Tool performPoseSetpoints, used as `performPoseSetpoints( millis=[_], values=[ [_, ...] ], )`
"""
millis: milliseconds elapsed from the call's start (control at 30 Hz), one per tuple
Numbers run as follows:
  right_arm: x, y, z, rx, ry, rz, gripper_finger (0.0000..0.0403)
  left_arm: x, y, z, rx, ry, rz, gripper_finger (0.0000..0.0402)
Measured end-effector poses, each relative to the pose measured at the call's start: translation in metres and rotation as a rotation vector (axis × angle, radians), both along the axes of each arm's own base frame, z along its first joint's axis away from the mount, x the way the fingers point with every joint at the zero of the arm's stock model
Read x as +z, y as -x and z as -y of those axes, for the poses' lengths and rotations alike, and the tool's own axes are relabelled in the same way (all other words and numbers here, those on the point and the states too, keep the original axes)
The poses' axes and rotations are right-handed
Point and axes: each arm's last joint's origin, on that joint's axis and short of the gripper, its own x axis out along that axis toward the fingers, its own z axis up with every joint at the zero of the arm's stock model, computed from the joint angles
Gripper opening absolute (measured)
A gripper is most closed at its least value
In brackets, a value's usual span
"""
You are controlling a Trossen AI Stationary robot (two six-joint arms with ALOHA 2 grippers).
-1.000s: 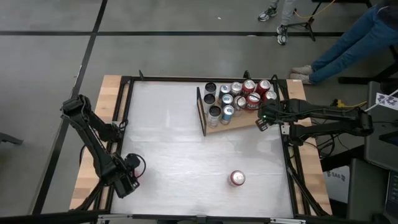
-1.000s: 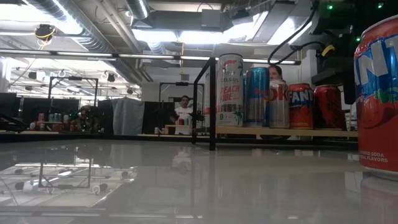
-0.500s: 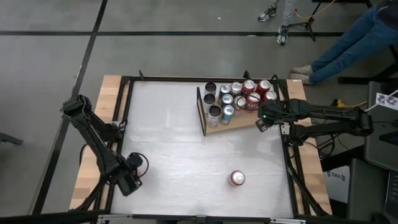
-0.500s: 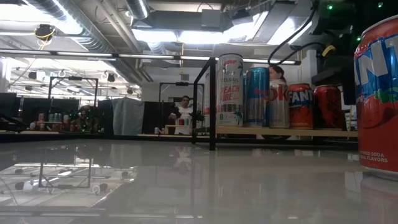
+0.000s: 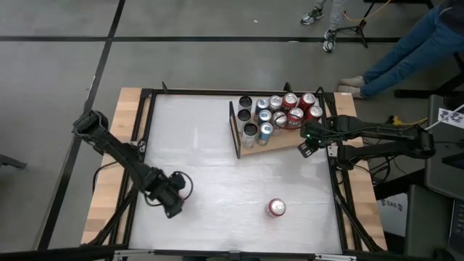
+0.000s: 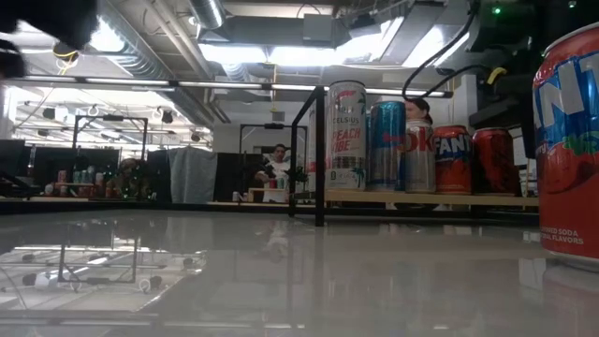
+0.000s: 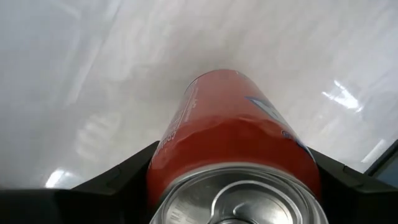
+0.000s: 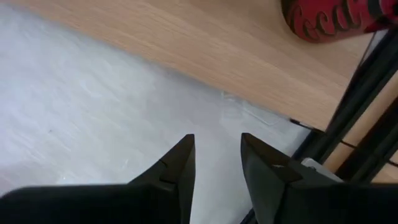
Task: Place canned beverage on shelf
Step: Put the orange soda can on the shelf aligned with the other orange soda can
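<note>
One red aluminium can (image 7: 233, 149) is clamped in the left gripper (image 5: 172, 197) at lower left; the right gripper (image 8: 216, 163), fingers slightly parted, hovers beside the light-brown wooden shelf (image 5: 279, 147).

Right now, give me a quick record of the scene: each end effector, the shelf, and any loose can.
left end effector: over the table, front left, shut on a red can
right end effector: by the shelf's right end, open, empty
shelf: cans crowd its rear, front strip bare
loose can: upright on the table, front right
</note>
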Motion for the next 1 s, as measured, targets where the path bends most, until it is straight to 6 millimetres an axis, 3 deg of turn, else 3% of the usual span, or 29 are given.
performPoseSetpoints(
  millis=[400, 633, 800, 1000],
  values=[
    [0.007, -0.025, 0.0, 0.169, -0.083, 0.283, 0.0118, 0.003, -0.046, -0.057, -0.123, -0.001, 0.149, 0.028],
    [0.014, -0.04, -0.016, 0.291, -0.074, 0.426, 0.0118, -0.002, -0.069, -0.087, -0.177, 0.001, 0.196, 0.028],
    [0.02, -0.049, -0.033, 0.38, -0.062, 0.528, 0.0118, 0.003, -0.1, -0.097, -0.284, -0.021, 0.202, 0.028],
    [0.026, -0.055, -0.05, 0.467, -0.062, 0.619, 0.0117, 0.018, -0.147, -0.095, -0.437, -0.092, 0.179, 0.028]
  ],
)
